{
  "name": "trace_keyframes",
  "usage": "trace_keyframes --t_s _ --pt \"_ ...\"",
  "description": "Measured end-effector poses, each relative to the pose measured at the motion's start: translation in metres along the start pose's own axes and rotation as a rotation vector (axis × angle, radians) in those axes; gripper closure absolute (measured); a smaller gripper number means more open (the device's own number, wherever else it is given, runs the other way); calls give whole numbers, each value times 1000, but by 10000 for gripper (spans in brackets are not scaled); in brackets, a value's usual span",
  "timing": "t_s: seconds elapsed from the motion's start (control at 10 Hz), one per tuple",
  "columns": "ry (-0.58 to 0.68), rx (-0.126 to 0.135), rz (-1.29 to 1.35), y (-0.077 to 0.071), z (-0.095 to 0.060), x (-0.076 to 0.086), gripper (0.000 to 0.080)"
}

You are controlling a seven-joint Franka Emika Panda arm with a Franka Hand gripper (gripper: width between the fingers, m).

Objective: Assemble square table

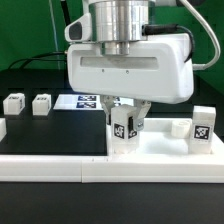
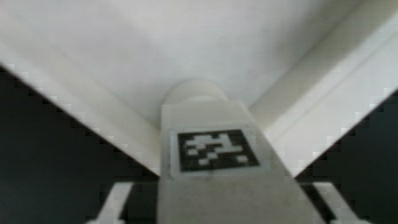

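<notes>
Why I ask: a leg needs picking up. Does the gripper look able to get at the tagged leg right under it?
Likely yes: the gripper straddles that leg, jaws on either side and closed on it. It seems to grip.

End effector astride tagged leg

Tabletop slab lies on table. Leg stands on the slab near its exterior-view-left edge. Second leg stands at the slab's exterior-view-right side. Third leg and fourth leg sit on the table, well left of the slab and further back. Marker board lies behind the slab's left corner. Border rail runs just in front of the slab.
</notes>
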State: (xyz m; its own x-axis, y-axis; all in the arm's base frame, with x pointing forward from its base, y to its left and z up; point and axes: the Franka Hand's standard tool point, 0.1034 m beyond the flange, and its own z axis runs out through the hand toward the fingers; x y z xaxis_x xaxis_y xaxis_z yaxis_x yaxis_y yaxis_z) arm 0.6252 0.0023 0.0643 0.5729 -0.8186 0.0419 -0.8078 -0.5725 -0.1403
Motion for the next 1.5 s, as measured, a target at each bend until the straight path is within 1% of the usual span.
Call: trace_keyframes --t_s 0.1,0.2,0.3,0.4,0.5,0.6,0.8,0.9,1.0,1.1,1.2,1.3,1.4,1.5 --pt "-8 -6 188 1 0 0 506" --pt "-38 -20 340 2 0 0 506" --pt "-84 -12 540 2 0 1 506" --pt "-137 7 699 3 0 3 506" --pt "-175 27 800 5 1 5 506" --pt "-180 24 873 4 1 4 506" --pt "-187 8 1004 3 1 1 506" --pt "-189 2 1022 2 1 0 506" --pt "-188 3 1010 3 1 1 431" --pt "-187 6 981 3 1 1 296" --pt "-183 9 961 2 1 0 176" --pt "-149 49 716 -3 1 -1 176" --pt "-144 75 422 -6 2 -7 158" --pt "-142 75 412 -4 3 -4 151"
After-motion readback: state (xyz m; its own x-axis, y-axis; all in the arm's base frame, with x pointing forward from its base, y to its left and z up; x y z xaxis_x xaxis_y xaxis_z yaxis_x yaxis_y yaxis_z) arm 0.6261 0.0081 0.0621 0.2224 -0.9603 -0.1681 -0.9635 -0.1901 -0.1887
